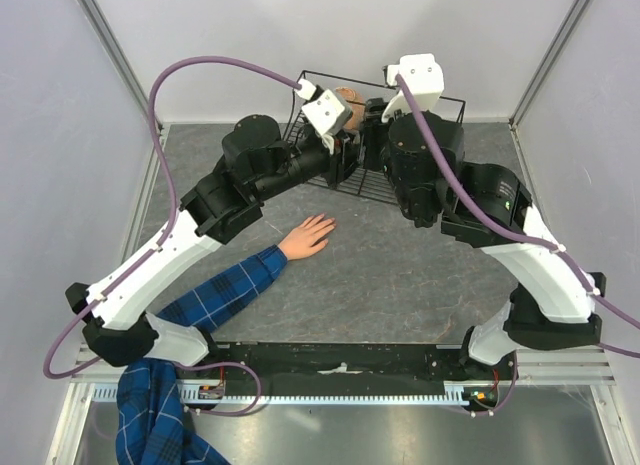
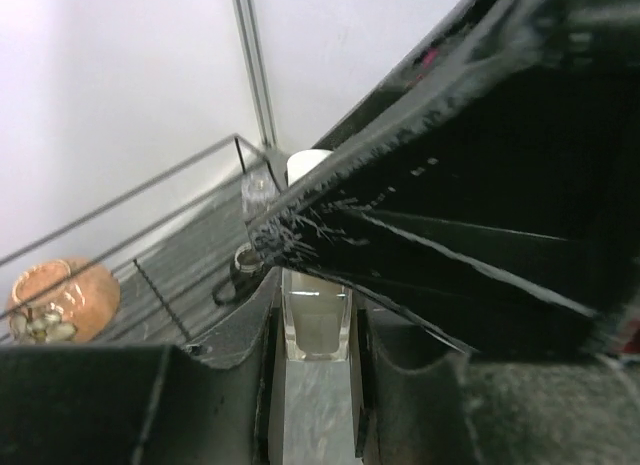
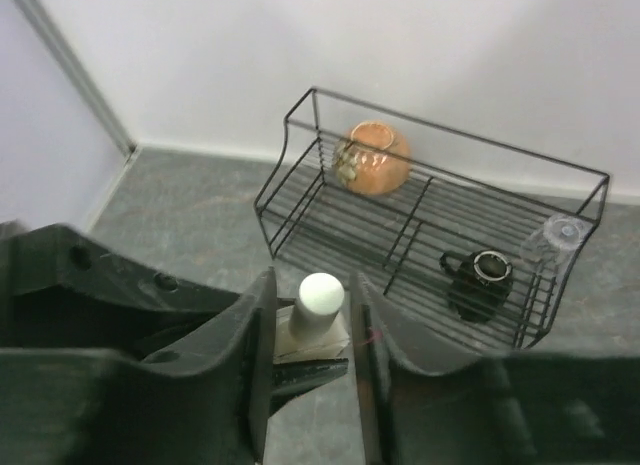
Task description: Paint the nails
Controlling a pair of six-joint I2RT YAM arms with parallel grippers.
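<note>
A light skin-coloured hand (image 1: pixel 308 235) with a blue plaid sleeve (image 1: pixel 225 290) lies palm down on the grey table, its tiny pale nails (image 1: pixel 329 223) pointing toward the back right. Both grippers meet well behind it, by the wire rack. My left gripper (image 2: pixel 317 310) is shut on the body of a small clear bottle (image 2: pixel 318 335), holding it upright. My right gripper (image 3: pixel 312 285) is open, its fingers on either side of the bottle's white cap (image 3: pixel 321 293) with a small gap on each side. In the top view the bottle is hidden by the arms.
A black wire rack (image 3: pixel 450 135) stands against the back wall just behind the grippers. It holds an orange round pot (image 3: pixel 372 157), a black cup (image 3: pixel 480 280) and a clear glass (image 3: pixel 560 235). White walls enclose the table.
</note>
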